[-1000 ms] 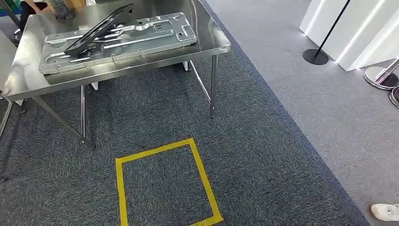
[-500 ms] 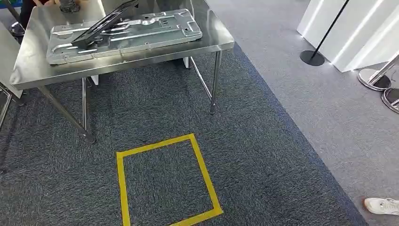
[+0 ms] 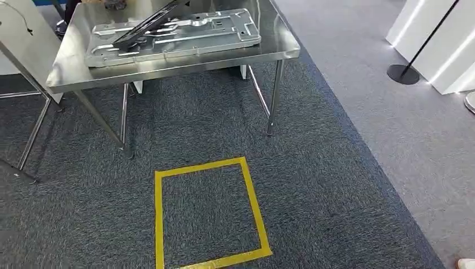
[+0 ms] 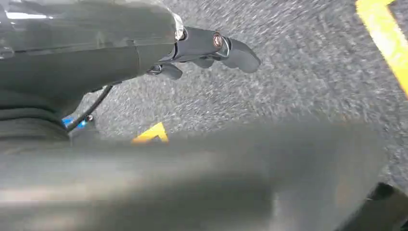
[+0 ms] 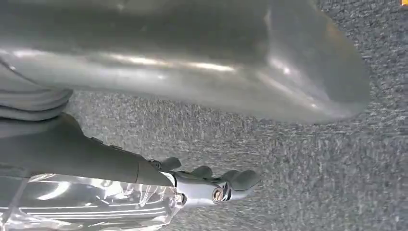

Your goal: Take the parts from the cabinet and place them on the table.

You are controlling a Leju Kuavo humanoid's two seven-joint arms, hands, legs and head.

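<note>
A big metal part [image 3: 173, 35] is lying flat on the shiny table [image 3: 168, 64], with a black part [image 3: 147, 23] leaning on it. The left hand [image 4: 211, 48] and right hand [image 5: 211, 185] are hanging over the carpet [image 3: 336, 185], fingers loosely apart, holding nothing.

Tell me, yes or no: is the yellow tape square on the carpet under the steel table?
No. In the head view the yellow tape square lies on open carpet, apart from the steel table and its legs.
</note>
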